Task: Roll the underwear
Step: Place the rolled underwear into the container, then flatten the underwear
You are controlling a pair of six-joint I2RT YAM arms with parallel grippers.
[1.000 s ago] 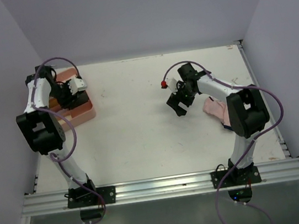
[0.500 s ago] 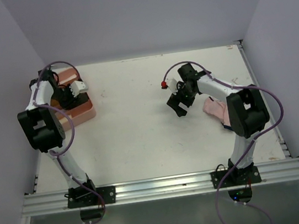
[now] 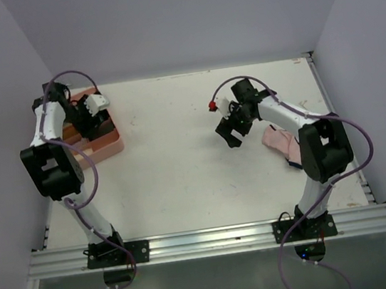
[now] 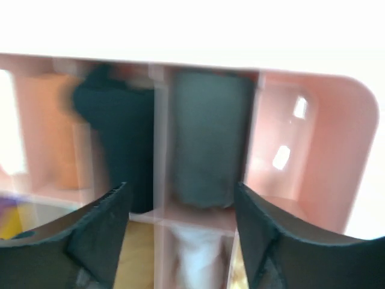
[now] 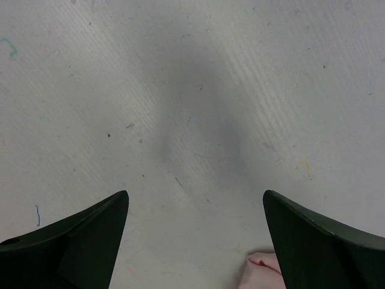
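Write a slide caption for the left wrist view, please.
Left gripper, open, hovers over the pink tray; a grey cloth roll and a darker roll sit in adjacent compartments.

Pink compartment tray on white table

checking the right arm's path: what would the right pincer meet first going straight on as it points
Probably the bare table: the open right pincer has nothing between its fingers. The pale pink underwear sits just off that line, near one finger; depth unclear.
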